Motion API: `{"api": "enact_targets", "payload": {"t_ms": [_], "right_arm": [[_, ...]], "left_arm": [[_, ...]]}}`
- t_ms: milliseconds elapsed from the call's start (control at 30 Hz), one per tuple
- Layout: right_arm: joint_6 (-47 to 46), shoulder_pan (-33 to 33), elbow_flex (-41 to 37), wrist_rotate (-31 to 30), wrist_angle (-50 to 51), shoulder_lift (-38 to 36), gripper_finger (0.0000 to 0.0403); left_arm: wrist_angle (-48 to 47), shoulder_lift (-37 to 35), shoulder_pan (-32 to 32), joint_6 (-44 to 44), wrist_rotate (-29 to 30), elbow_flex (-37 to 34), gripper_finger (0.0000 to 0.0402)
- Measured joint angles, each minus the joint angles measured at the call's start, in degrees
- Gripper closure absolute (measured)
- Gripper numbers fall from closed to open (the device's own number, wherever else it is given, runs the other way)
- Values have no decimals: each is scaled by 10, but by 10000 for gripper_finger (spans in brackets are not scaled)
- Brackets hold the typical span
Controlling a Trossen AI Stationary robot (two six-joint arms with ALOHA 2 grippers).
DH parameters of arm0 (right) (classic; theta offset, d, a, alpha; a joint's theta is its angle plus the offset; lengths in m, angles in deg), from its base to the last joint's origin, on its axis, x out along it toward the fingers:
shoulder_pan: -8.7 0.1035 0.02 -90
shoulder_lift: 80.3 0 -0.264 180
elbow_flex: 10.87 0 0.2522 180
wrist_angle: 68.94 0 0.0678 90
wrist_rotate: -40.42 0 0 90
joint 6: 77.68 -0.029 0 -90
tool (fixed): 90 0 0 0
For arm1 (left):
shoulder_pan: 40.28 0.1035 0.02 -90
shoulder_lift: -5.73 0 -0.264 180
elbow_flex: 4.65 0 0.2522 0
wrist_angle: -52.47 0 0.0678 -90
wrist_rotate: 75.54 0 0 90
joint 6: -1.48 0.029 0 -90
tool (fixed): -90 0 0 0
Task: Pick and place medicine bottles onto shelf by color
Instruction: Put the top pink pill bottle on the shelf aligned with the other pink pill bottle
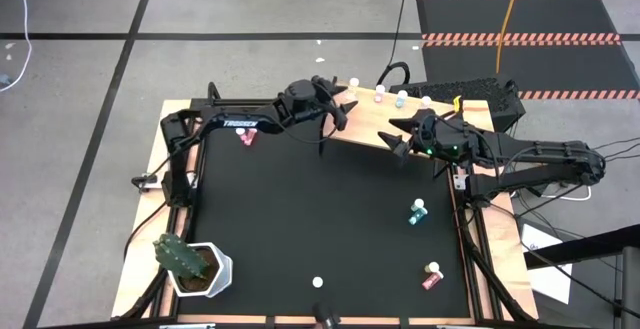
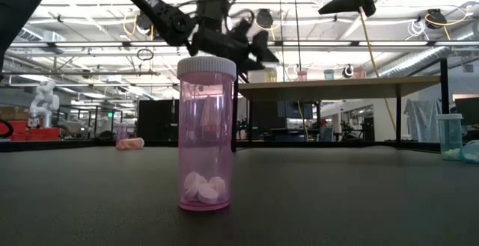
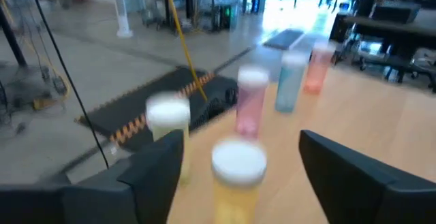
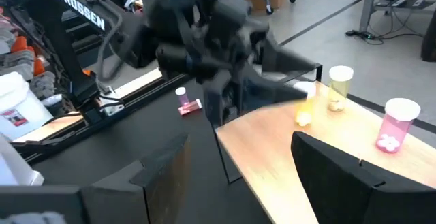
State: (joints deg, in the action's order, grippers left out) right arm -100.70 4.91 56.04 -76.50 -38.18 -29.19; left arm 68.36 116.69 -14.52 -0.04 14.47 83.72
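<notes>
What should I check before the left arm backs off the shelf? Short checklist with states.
1. Left gripper fingers apart around the yellow bottle: ok, gaps show on both sides.
2. Yellow bottle standing upright on the shelf: ok.
3. Second yellow bottle close beside a finger, could be clipped on retreat: cannot tell.
4. Pink bottle and teal bottle farther along the shelf, upright: ok.
5. Right gripper open above the shelf's near edge, away from the left: ok.
6. Bottles left on the table, such as the fallen pink one: not ok, sorting unfinished.

Bottles upright on shelf (image 1: 372,129); pink bottle (image 2: 206,134) upright, teal bottle (image 1: 417,211) upright.
</notes>
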Motion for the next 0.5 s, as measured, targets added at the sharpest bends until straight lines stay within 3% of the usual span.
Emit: {"api": "enact_targets", "payload": {"t_ms": [167, 333, 500], "right_arm": [[-1, 11, 0, 0, 0, 0, 150], [0, 17, 0, 0, 0, 0, 150], [-15, 16, 0, 17, 0, 0, 150]], "left_arm": [[-52, -56, -3, 17, 0, 1, 65], [-180, -150, -11, 10, 4, 1, 51], [-353, -257, -14, -85, 90, 2, 50]]}}
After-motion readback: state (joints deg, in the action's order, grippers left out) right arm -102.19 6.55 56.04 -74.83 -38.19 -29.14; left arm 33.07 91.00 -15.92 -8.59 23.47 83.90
